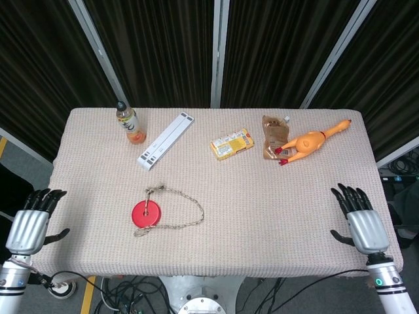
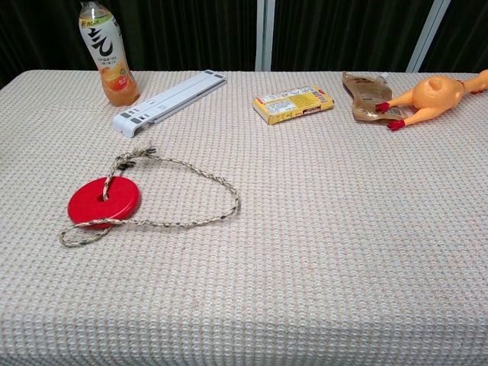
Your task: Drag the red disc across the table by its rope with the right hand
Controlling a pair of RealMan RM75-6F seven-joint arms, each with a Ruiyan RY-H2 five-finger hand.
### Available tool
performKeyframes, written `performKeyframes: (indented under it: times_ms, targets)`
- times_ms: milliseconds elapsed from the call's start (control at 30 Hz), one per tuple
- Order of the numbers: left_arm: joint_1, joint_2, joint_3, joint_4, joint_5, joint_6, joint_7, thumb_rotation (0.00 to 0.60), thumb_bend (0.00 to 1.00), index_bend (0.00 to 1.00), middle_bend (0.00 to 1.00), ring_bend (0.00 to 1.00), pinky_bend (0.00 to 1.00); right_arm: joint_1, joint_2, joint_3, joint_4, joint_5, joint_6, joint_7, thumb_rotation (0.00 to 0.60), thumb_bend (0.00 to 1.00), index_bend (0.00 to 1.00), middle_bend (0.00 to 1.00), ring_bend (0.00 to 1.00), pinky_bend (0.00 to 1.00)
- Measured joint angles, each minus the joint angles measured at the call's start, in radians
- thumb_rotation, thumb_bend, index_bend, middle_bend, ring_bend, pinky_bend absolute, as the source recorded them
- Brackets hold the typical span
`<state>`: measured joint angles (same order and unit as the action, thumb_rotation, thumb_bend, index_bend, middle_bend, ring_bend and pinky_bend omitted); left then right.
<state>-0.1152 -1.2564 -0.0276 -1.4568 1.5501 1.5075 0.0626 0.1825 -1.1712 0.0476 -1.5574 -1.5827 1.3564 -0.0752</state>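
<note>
The table (image 1: pixel 262 216) wore a beige waffle-weave cloth. On it, the disc (image 1: pixel 146 213) was red, its rope (image 1: pixel 190 204) tan flecked with dark. Beyond the disc, the bottle (image 1: pixel 131 124) held orange drink; the bar (image 1: pixel 166 140) was white, the box (image 1: pixel 232 144) yellow, the packet (image 1: pixel 273 139) brown, the rubber chicken (image 1: pixel 311 141) orange with red feet. Both hands (image 1: pixel 365 226) were silver with black fingers.

Your head view looks steeply down from above the near edge, taking in the whole tabletop (image 1: pixel 275 216). Your chest view sits low and close, facing the far edge; both share the tabletop's middle and far side.
</note>
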Motion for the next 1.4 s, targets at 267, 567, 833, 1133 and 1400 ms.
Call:
performKeyframes:
  times_ms: [267,567,833,1133,1400]
  targets:
    - [0.001,-0.017,0.000,0.022,0.006,0.009,-0.010,0.600,0.02,0.18,0.17,0.12,0.15,0.198,0.021,0.042,-0.137,-0.058,-0.230,-0.148,0.600,0.07,0.00,0.01,0.00,0.00]
    - [0.006,-0.017,-0.008,0.035,-0.027,-0.002,-0.021,0.600,0.02,0.18,0.17,0.12,0.15,0.469,-0.083,0.115,-0.192,0.023,-0.557,-0.292,0.600,0.13,0.00,0.03,0.00,0.00]
    - [0.016,-0.023,-0.008,0.064,-0.039,0.000,-0.047,0.600,0.02,0.18,0.17,0.12,0.15,0.656,-0.165,0.153,-0.163,0.124,-0.757,-0.352,0.600,0.18,0.00,0.06,0.00,0.00]
    - [0.024,-0.024,-0.014,0.092,-0.055,0.000,-0.076,0.600,0.02,0.18,0.17,0.12,0.15,0.769,-0.229,0.128,-0.106,0.233,-0.855,-0.384,0.600,0.23,0.00,0.10,0.00,0.00]
    - [0.031,-0.026,-0.021,0.113,-0.069,0.003,-0.088,0.600,0.02,0.18,0.17,0.12,0.15,0.817,-0.285,0.097,-0.057,0.292,-0.856,-0.395,0.600,0.23,0.00,0.12,0.00,0.00]
